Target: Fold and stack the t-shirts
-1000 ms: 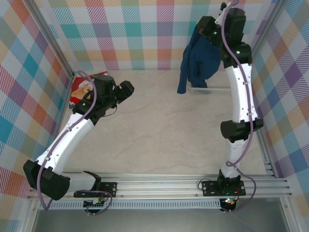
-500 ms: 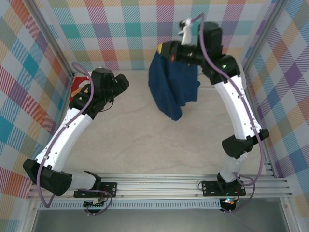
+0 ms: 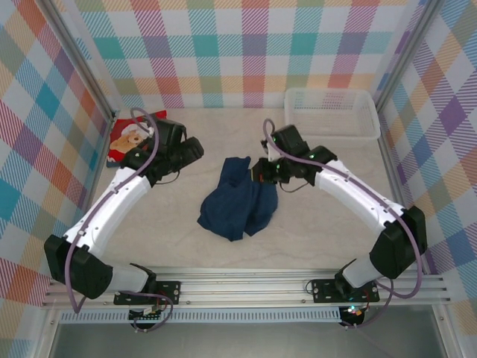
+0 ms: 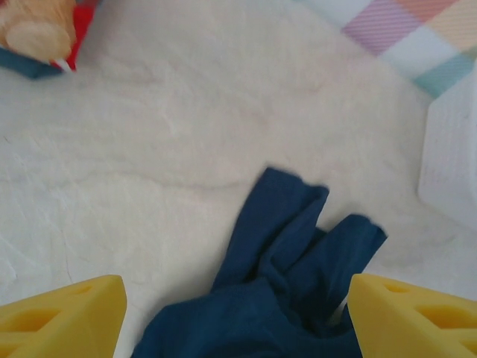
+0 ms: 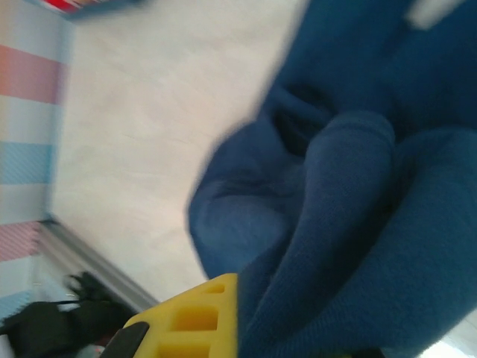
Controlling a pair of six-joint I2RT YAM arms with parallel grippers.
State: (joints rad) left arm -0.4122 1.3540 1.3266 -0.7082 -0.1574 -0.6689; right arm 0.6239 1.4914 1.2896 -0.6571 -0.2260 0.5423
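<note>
Navy t-shirt [image 3: 238,201]: lies in a crumpled heap on the table [image 3: 320,224], centre of the overhead frame. No print side visible.

Right hand [image 3: 267,170]: at the heap's upper right edge, closed on a bunch of the navy cloth. In its own wrist view the fabric [image 5: 358,149] is gathered tight against one yellow finger [image 5: 190,321] at the bottom. The second finger is buried under cloth.

Left hand [image 3: 192,149]: left of the heap, apart from it, wide open and holding nothing. In its wrist view the two yellow tips [image 4: 63,317] sit in the bottom corners, with the navy t-shirt [image 4: 276,253] low in the frame between them.

Red t-shirt [image 3: 130,138]: flat on the table at upper left, teddy-bear picture up, partly covered by the left arm.

Count: two t-shirts (one navy, one red), one white mesh basket [image 3: 332,112] at upper right, two hands.

Change from half a second ago: the navy t-shirt hung in the air from the raised right hand, in front of the basket. It is now down on the table, the right arm is stretched low, and the basket is in plain sight. The left hand has shifted slightly toward the centre, so more of the red t-shirt shows.
</note>
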